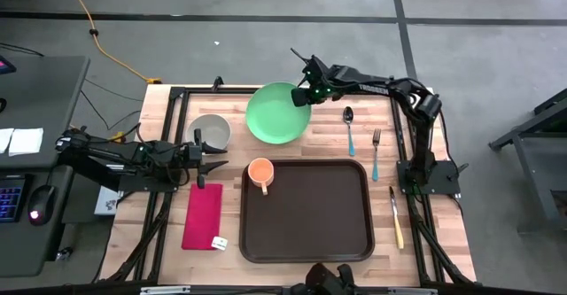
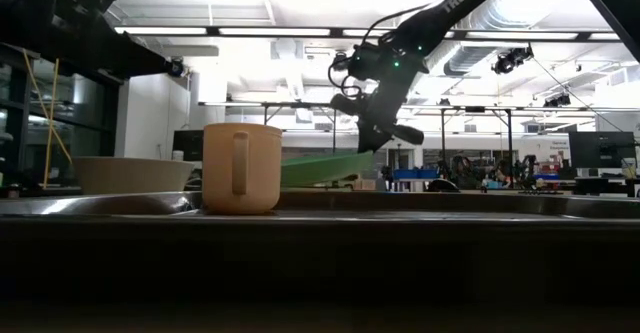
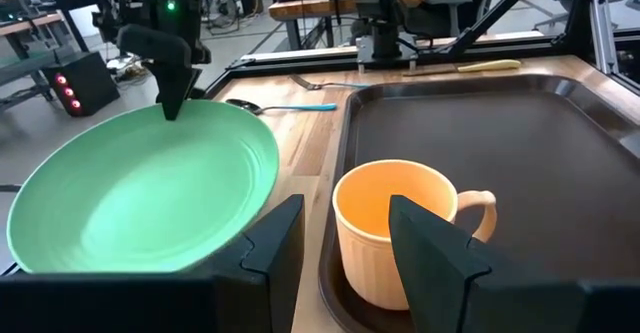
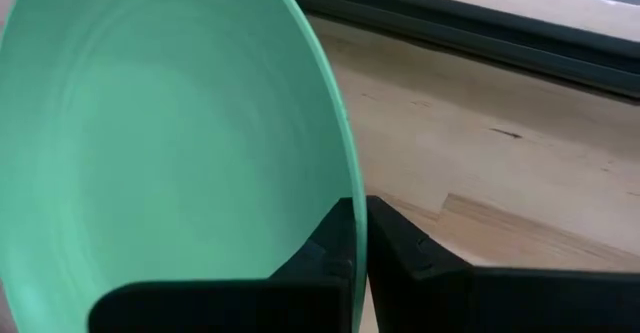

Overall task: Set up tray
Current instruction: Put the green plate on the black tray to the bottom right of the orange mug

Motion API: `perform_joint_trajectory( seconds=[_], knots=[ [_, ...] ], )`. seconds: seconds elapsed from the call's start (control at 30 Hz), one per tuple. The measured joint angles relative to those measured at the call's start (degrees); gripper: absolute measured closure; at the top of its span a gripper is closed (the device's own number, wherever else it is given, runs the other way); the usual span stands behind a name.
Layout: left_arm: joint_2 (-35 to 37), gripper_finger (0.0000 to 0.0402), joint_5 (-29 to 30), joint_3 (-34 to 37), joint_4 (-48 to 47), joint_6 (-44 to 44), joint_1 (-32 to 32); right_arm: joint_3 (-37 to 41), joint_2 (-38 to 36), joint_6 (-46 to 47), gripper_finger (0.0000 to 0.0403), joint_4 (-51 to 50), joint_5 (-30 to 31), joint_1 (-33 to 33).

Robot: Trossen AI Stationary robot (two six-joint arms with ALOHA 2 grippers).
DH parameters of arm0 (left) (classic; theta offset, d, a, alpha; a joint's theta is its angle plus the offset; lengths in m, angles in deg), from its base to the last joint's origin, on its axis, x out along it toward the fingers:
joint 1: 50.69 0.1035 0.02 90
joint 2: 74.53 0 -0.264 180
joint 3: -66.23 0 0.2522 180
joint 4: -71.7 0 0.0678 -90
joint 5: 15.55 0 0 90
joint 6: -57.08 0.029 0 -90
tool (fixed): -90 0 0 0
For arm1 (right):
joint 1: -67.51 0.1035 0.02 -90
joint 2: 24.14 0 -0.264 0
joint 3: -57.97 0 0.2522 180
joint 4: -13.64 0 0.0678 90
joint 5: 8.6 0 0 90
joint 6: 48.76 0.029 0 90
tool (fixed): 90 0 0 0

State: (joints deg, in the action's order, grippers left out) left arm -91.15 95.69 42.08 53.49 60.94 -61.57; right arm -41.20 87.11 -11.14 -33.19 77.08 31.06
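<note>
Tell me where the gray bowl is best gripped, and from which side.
Grip the gray bowl by its rim, coming straight down from above. It sits upright and open, with a thin lip one finger can drop inside. The open left gripper is nearest.

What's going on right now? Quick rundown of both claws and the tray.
Right gripper shut on green plate rim, plate tilted. Left gripper open, beside tray. Orange mug on tray's corner. Nothing blocking.
</note>
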Motion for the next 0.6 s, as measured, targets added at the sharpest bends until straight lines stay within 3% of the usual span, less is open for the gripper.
perform_joint_trajectory(
  seconds=[0.6],
  knots=[
    [0.0,0.0222,0.0,0.0,-0.4,0.4,0.0,0.0,-8.9,0.0,0.0403,-3.8,-2.7,-3.0]
  ],
)
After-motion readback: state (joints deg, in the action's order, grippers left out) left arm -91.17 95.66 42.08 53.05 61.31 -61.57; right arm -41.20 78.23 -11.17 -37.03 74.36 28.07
